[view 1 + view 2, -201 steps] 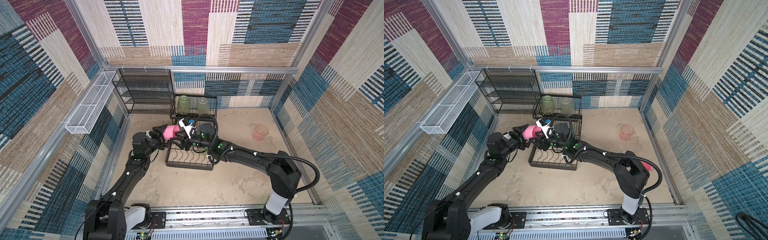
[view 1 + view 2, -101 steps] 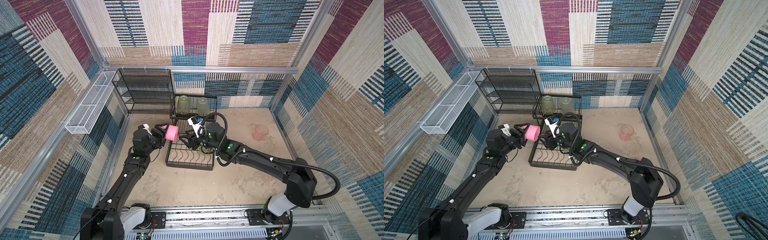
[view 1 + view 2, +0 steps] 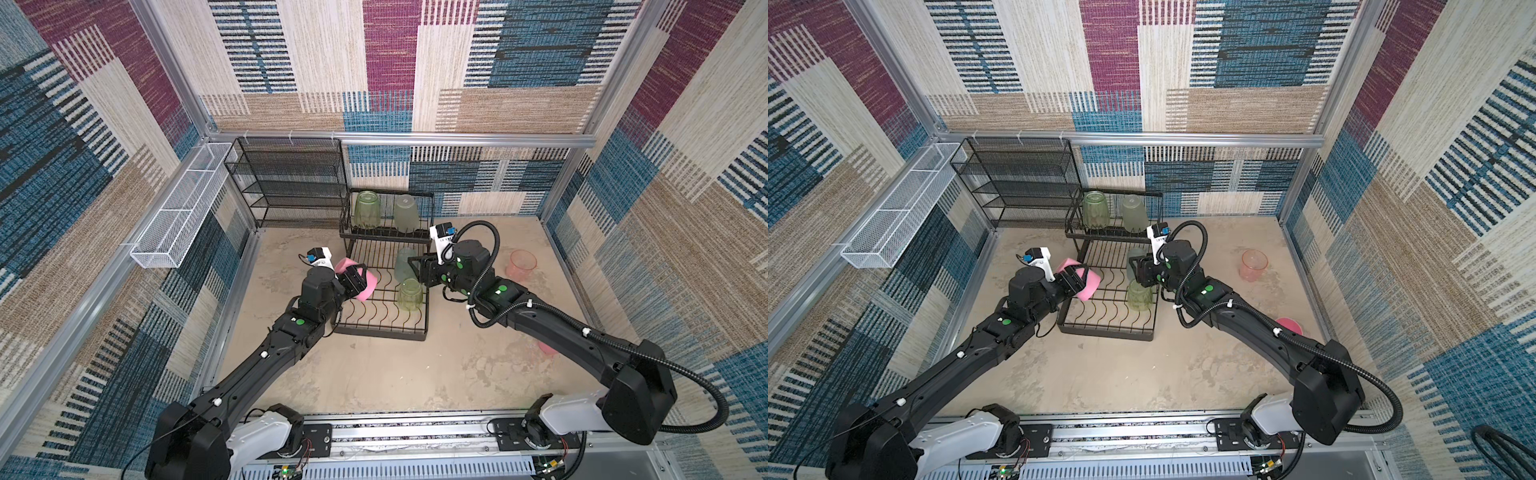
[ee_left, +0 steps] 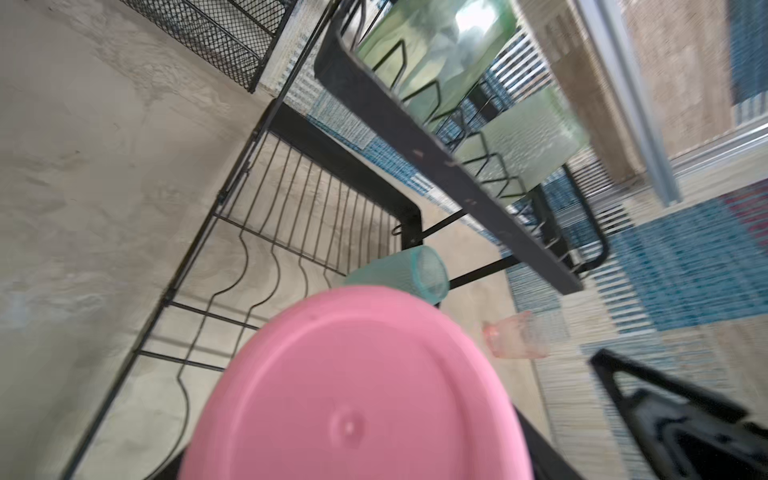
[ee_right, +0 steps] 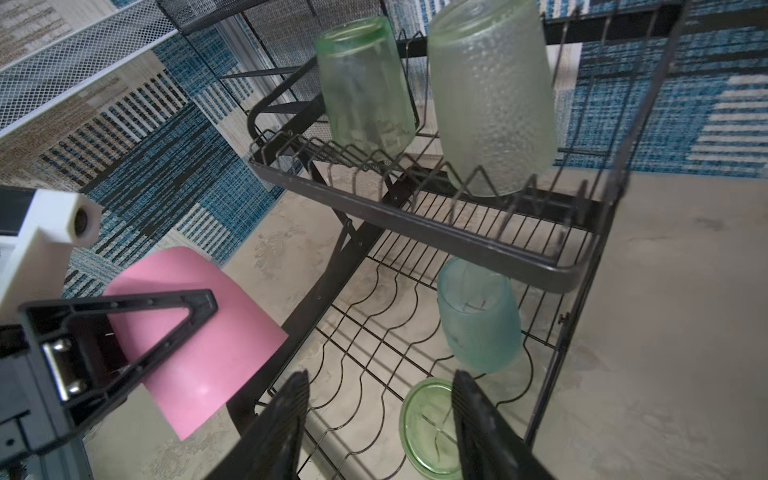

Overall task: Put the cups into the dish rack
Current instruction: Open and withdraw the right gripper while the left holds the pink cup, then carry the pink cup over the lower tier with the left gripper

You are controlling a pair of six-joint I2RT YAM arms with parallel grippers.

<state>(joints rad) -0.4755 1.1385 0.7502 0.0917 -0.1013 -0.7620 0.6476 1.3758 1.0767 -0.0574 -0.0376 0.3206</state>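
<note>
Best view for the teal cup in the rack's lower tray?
Right wrist: the teal cup stands nearly whole and close on the lower tray. Both top views show it small, beside the right gripper. Left wrist shows only its end, past the held pink cup.

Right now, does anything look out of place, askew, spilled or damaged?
Nothing spilled or broken. The opaque pink cup lies sideways in the left tool at the dish rack's left edge. Outside the rack, a clear pink cup stands upright and a second pink cup sits half hidden behind the right arm.
</note>
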